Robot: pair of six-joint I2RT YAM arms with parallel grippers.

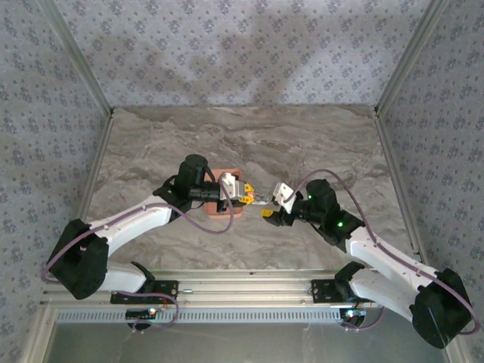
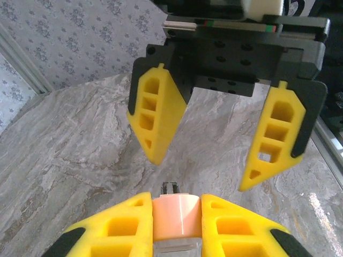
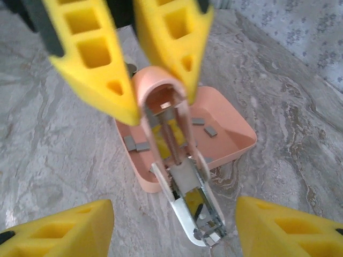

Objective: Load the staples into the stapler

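Flanking one stapler [image 3: 179,182], several grey staples [image 3: 210,130]

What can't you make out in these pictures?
- Right wrist view: blur hides whether the stapler is loaded; it covers part of the tray with the staples.
- Left wrist view: the stapler is cut off by the bottom edge.
- Top view: the staples are too small; the left end effector covers much of the tray.

White, black and yellow throughout
White-shelled left arm [image 1: 128,223] and right arm [image 1: 386,261] carry black joints [image 1: 79,257], looping purple cables [image 1: 214,229] and green lights [image 1: 339,224]; yellow wedge-shaped fingers [image 2: 161,107] with hollow cells sit on a black, screw-holed mount [image 2: 230,59].
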